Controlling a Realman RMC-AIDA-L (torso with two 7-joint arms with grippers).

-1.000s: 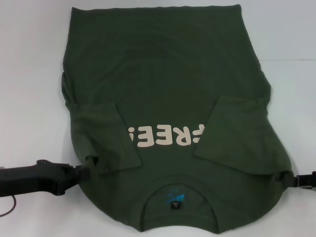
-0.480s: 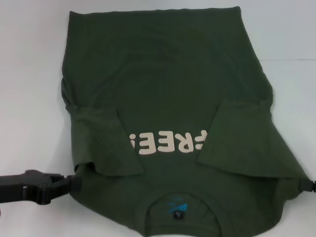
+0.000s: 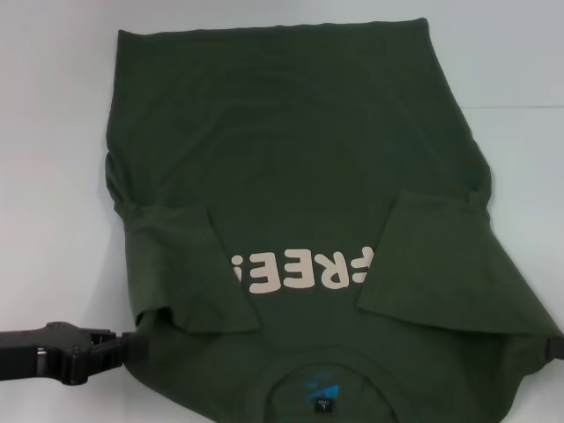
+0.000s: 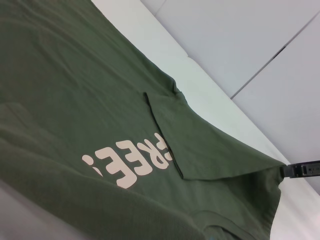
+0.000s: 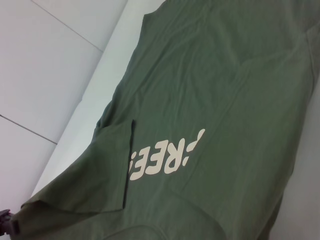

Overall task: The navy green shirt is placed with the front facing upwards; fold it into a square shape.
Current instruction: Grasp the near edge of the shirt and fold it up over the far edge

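Your left tool [image 3: 132, 346] and right tool [image 3: 553, 348] each grip a shoulder edge of the navy green shirt [image 3: 300, 167] stretched between them.

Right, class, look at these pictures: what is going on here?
A two-armed robot is folding a dark green shirt lying front up on a white table. Both sleeves are already folded in over the chest. The left gripper and right gripper each grip a shoulder edge near the collar, holding the cloth taut between them.

navy green shirt [image 3: 300, 167] covering centre, bare table [image 3: 53, 159] flanking
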